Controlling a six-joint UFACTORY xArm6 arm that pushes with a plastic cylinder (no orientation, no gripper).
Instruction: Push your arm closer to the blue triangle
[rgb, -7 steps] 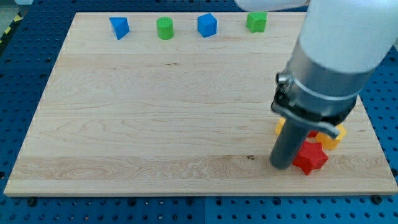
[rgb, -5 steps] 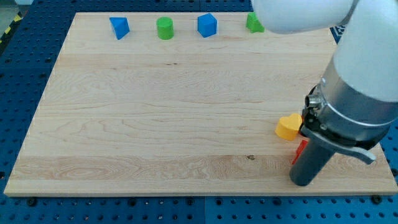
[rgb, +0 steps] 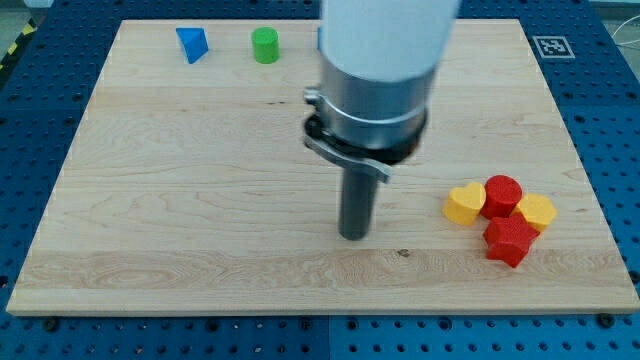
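The blue triangle (rgb: 191, 44) lies near the board's top left corner. My tip (rgb: 353, 236) rests on the wooden board (rgb: 200, 200) a little right of centre and low, far below and to the right of the blue triangle. A green cylinder (rgb: 265, 45) stands just right of the triangle. The arm's body hides the blue cube and the other green block at the top.
At the right, a cluster of blocks lies together: a yellow heart (rgb: 463, 204), a red cylinder (rgb: 502, 194), a yellow hexagon (rgb: 536, 211) and a red star-like block (rgb: 510, 240). A marker tag (rgb: 551, 46) sits at the board's top right corner.
My tip has moved left from the lower right, away from the red and yellow cluster, to the board's lower middle. The cluster is now fully uncovered.
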